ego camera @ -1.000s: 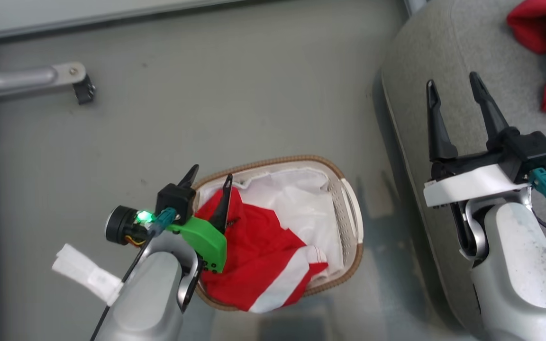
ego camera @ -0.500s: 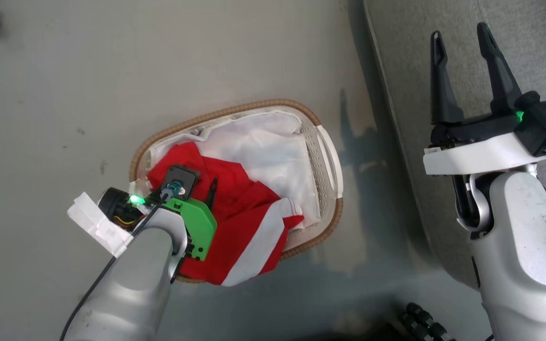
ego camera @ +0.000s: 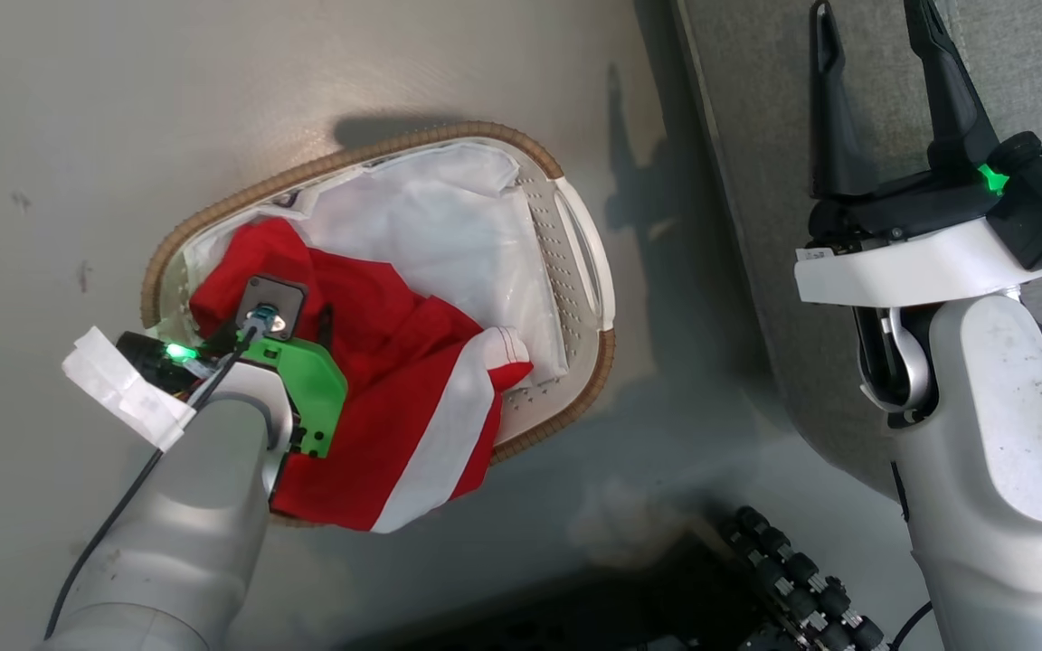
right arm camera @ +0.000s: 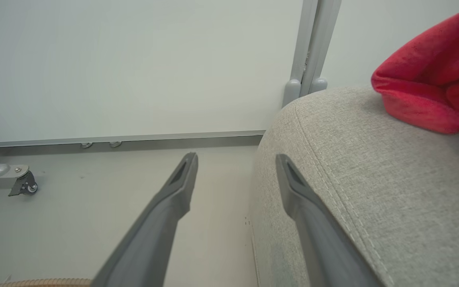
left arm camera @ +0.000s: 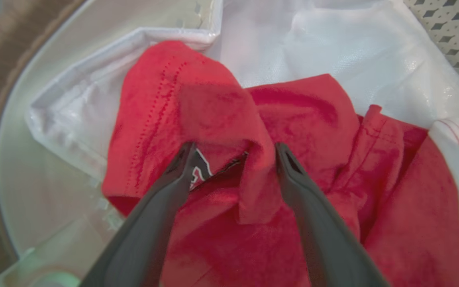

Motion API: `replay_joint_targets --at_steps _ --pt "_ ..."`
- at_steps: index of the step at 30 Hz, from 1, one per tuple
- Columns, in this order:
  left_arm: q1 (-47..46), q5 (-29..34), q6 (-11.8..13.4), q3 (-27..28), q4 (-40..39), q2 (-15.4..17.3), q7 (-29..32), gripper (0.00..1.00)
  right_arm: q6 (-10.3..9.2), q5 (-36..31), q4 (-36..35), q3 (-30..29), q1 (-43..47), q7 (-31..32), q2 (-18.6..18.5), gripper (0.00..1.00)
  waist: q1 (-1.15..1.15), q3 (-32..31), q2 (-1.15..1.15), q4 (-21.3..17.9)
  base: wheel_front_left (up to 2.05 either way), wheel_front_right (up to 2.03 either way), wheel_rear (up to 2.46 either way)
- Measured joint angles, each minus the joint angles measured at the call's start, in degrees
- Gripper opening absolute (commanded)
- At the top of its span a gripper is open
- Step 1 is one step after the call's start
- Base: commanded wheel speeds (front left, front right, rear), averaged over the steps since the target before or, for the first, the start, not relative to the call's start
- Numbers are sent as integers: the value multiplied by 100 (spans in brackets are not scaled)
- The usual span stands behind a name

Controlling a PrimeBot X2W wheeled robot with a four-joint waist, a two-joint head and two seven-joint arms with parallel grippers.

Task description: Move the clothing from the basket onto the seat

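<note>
Pale floor (ego camera: 78,136) beside the grey seat (ego camera: 756,136) holds the basket (ego camera: 376,154) of crumpled red, white-striped clothing (ego camera: 376,344); left end effector (left arm camera: 233,155) and right end effector (right arm camera: 235,159) gape, empty.

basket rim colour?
Brown woven rim on the white perforated basket; clearest in the head view.

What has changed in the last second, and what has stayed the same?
The left end effector has tipped downward into the basket; its open fingers now straddle a fold of the red garment without gripping it. The head camera shifted, so the basket itself probably did not move. Unchanged: the garment lies in the basket; the right end effector stays open at the seat edge.
</note>
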Motion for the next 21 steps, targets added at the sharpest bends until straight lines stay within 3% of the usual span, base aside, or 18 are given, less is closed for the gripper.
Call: replay_joint_targets --at_steps 5,6,7,11,21 --pt "-137 -34 84 8 109 85 2 100 0 33 -10 58 -39 0 0 100 0 210 0 -79 0 0 0" --pt "-160 -49 82 7 119 91 2 91 0 41 -10 76 -44 0 0 100 -1 240 0 -92 0 0 0" --pt "-186 -58 78 5 129 94 4 60 0 44 -11 91 -48 0 1 100 -1 260 0 -103 0 0 0" --pt "-199 -78 -4 -41 209 36 29 0 0 66 -9 134 -59 0 1 100 0 313 0 -142 0 0 0" --pt "-181 -109 -142 -243 194 -114 -254 0 0 35 86 172 -45 0 1 100 -1 151 0 -102 0 0 0"
